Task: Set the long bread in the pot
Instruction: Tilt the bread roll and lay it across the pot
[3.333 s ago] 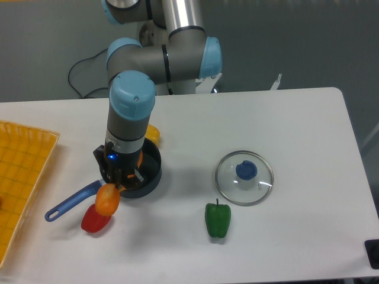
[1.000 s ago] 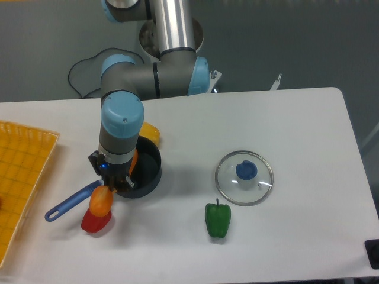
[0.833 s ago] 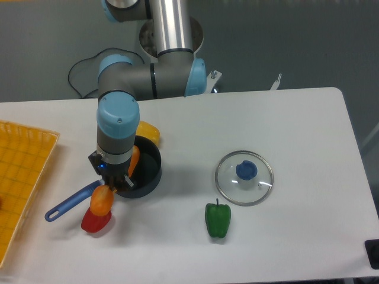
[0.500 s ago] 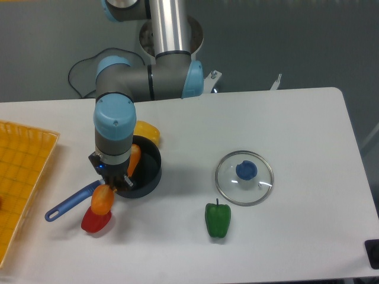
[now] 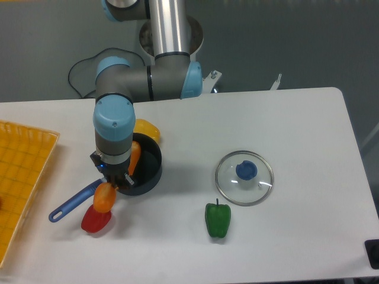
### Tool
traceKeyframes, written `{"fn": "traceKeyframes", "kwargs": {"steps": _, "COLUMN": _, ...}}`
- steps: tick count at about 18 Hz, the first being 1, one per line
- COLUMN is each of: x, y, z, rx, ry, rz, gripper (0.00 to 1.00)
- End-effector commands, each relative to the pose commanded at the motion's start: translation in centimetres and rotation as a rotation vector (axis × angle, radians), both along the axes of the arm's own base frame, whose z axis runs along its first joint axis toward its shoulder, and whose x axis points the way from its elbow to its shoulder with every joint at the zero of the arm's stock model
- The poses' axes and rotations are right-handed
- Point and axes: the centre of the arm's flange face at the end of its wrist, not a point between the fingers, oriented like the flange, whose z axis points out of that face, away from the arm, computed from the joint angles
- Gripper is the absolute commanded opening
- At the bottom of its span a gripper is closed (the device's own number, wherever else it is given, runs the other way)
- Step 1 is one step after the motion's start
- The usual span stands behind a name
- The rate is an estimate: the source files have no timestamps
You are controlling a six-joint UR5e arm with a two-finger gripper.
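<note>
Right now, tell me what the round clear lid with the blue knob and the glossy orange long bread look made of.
Round clear lid: probably glass with a metal rim, since the table shows through it. Glossy orange long bread: likely moulded plastic, given its smooth shiny surface.

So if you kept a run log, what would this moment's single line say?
gripper: over pot rim, state hidden | glossy orange long bread: one end in the pot, other outside | dark round pot: lid off
</note>
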Motion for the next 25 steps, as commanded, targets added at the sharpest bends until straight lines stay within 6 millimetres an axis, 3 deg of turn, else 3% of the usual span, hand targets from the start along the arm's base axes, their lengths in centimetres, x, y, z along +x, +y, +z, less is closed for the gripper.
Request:
{"fn": "traceKeyframes", "kwargs": {"steps": 6, "x": -0.3, "y": 0.4, "z": 0.6, "rx": 0.014, "ry": 0.009, "rz": 0.001, "gripper": 0.43}}
{"fn": "traceKeyframes", "kwargs": {"steps": 7, "x": -0.3, "y": 0.5, "z": 0.4, "rx": 0.013, "ry": 0.008, "rz": 0.001, "gripper": 0.54}}
{"fn": "traceKeyframes", "kwargs": {"steps": 9, "x": -0.5, "y": 0.7, "z": 0.5, "rx": 0.013, "ry": 0.014, "rz": 0.002, "gripper": 0.65}}
{"fn": "traceKeyframes", "kwargs": {"steps": 11, "x": -0.5, "y": 0.7, "z": 0.6, "rx": 0.012, "ry": 0.018, "rz": 0.002, "gripper": 0.98}}
{"fn": "traceKeyframes", "kwargs": {"steps": 19, "x": -0.6, "y": 0.7, "z": 1.0, "rx": 0.013, "ry": 0.032, "rz": -0.003, "gripper": 1.00}}
{"fn": "traceKeyframes", "kwargs": {"steps": 25, "x": -1.4, "y": 0.0, "z": 2.6, "rx": 0.026, "ry": 0.064, "rz": -0.033, "gripper": 1.00}}
